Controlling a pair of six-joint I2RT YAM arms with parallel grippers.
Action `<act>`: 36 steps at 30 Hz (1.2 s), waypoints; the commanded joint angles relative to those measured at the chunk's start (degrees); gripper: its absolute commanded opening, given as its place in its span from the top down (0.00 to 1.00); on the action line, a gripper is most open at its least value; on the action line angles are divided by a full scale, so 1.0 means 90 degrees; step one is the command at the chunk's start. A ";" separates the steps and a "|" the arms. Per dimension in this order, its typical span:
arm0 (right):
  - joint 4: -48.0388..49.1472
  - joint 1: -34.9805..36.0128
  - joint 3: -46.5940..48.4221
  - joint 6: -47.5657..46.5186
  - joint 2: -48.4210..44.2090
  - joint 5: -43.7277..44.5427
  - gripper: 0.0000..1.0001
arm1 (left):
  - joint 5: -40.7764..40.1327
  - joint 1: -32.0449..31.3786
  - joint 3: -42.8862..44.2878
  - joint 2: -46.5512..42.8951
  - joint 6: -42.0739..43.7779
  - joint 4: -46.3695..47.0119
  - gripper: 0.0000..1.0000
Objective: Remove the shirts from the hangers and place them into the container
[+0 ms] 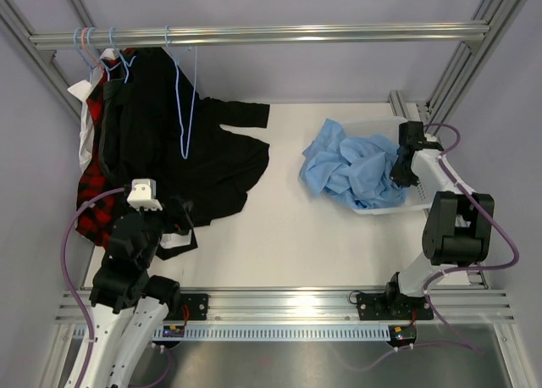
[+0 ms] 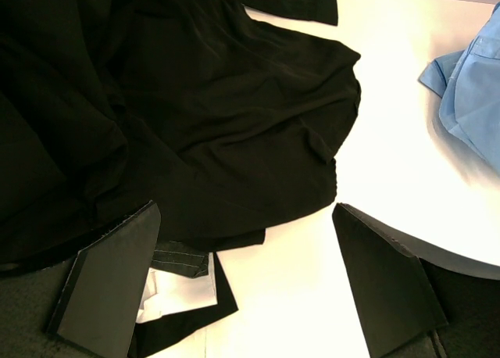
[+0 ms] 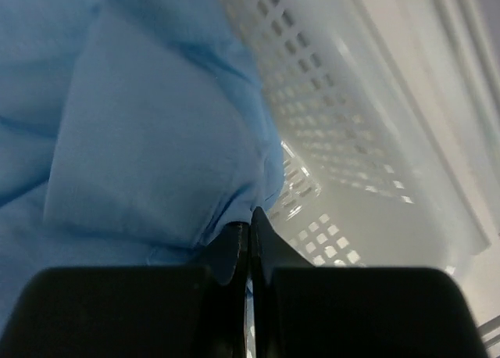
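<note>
Filling the container [image 3: 351, 139], the light blue shirt [image 3: 133, 123] is pinched at the right gripper [image 3: 249, 217] fingertips; the left gripper [image 2: 246, 209] gapes wide over the black shirt [image 2: 219, 116].

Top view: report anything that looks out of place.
The light blue shirt lies only half in the white basket; much of it spills over the rim onto the table. The right pincer pinches its edge.

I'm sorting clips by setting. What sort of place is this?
Probably a lab test cell, not a home: an aluminium frame holding hangers, plain walls, and robot arms bolted to a white table.
</note>
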 commanded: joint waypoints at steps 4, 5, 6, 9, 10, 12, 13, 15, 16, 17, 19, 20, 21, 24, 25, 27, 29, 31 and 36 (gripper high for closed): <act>0.0303 -0.0052 -0.0022 0.0342 0.0811 -0.1090 1.00 | -0.0056 -0.0020 -0.0029 0.0018 -0.0048 0.0380 0.01; 0.0313 -0.0062 -0.0022 0.0381 0.0889 -0.1110 0.99 | -0.0065 -0.0030 -0.0029 0.0018 -0.0048 0.0390 0.01; 0.0323 -0.0081 -0.0051 0.0381 0.0987 -0.1129 0.95 | -0.0065 -0.0030 -0.0029 0.0018 -0.0048 0.0399 0.01; 0.0303 -0.0150 -0.0080 0.0401 0.0959 -0.0906 0.80 | -0.0075 -0.0030 -0.0029 0.0038 -0.0048 0.0390 0.01; 0.0245 -0.0160 -0.0061 0.0352 0.0881 -0.0818 0.75 | -0.0065 -0.0030 -0.0029 0.0028 -0.0048 0.0390 0.01; 0.0186 -0.0160 -0.0042 0.0294 0.0502 -0.0720 0.67 | -0.0055 -0.0030 -0.0039 0.0028 -0.0048 0.0399 0.01; 0.0138 -0.0160 -0.0003 0.0264 0.0335 -0.0719 0.63 | -0.0055 -0.0030 -0.0039 0.0028 -0.0048 0.0399 0.01; 0.0118 -0.0150 0.0046 0.0167 -0.0200 -0.0787 0.56 | -0.0055 -0.0030 -0.0039 0.0028 -0.0048 0.0399 0.01; 0.0118 -0.0150 0.0105 0.0099 -0.0358 -0.0846 0.49 | -0.0046 -0.0030 -0.0039 0.0028 -0.0048 0.0409 0.01; 0.0089 -0.0131 0.0134 0.0011 -0.0534 -0.0856 0.44 | -0.0046 -0.0030 -0.0039 0.0028 -0.0048 0.0409 0.01; -0.0018 -0.0072 0.0270 -0.0106 -0.0925 -0.0846 0.32 | -0.0055 -0.0030 -0.0039 0.0028 -0.0048 0.0409 0.01; -0.0067 0.0025 0.0339 -0.0204 -0.1032 -0.0827 0.28 | -0.0046 -0.0030 -0.0039 0.0028 -0.0048 0.0409 0.01; -0.0116 0.0103 0.0398 -0.0263 -0.1227 -0.0807 0.25 | -0.0046 -0.0030 -0.0039 0.0038 -0.0048 0.0409 0.01; -0.0136 0.0648 0.0544 -0.0536 -0.1608 -0.0700 0.16 | -0.0046 -0.0030 -0.0039 0.0048 -0.0048 0.0409 0.01; -0.0088 0.0815 0.0583 -0.0633 -0.1697 -0.0690 0.15 | -0.0046 -0.0030 -0.0039 0.0048 -0.0048 0.0409 0.01; -0.0019 0.1476 0.0642 -0.0985 -0.1872 -0.0487 0.11 | -0.0046 -0.0030 -0.0039 0.0048 -0.0048 0.0409 0.01; 0.0049 0.1967 0.0759 -0.1364 -0.1922 -0.0329 0.09 | -0.0046 -0.0020 -0.0039 0.0048 -0.0048 0.0409 0.01; 0.0069 0.2648 0.0905 -0.1639 -0.1864 -0.0251 0.06 | -0.0046 -0.0030 -0.0039 0.0048 -0.0048 0.0409 0.01; -0.0135 0.3599 0.1431 -0.2479 -0.1153 -0.0211 0.00 | -0.0046 -0.0030 -0.0039 0.0018 -0.0048 0.0409 0.01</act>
